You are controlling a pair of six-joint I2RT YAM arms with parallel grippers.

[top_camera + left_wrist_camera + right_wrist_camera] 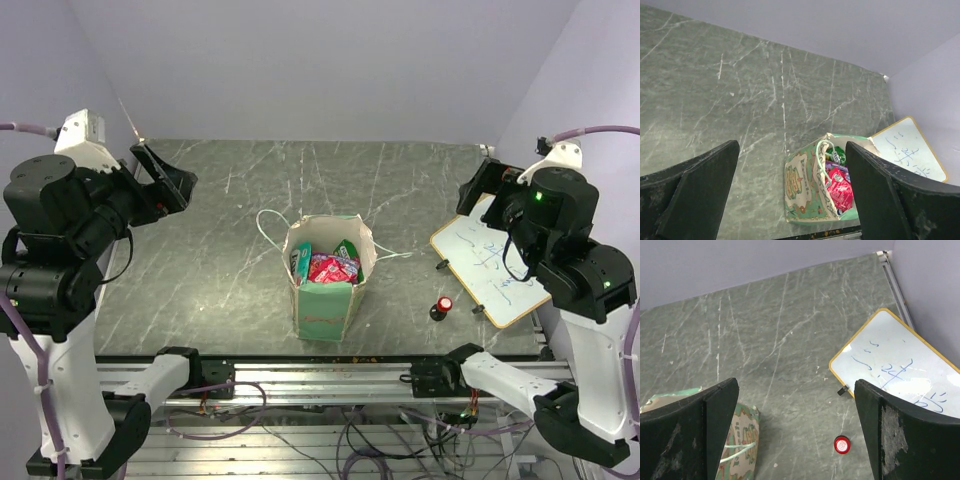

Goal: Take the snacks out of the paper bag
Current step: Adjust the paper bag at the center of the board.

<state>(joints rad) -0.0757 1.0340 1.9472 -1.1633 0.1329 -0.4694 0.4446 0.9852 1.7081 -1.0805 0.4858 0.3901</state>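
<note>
Foil snacks [332, 266], red, green and purple, sit inside the paper bag [325, 312], which stands upright, mouth open, at the middle of the table [200, 270]: access is from above. Left gripper [166, 180] and right gripper [484, 190] hang raised at either side, well apart from the bag, jaws apart and empty, judged ready to reach. Whiteboard [492, 268] and red-topped knob [442, 304] lie to the right.

Pale lilac walls [320, 60] – a scratched, grey-green stone-look table [200, 285].

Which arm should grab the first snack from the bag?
Left, likely. The left hand looks into the bag at the snacks; the right hand sees only the bag's edge. Both open.
</note>
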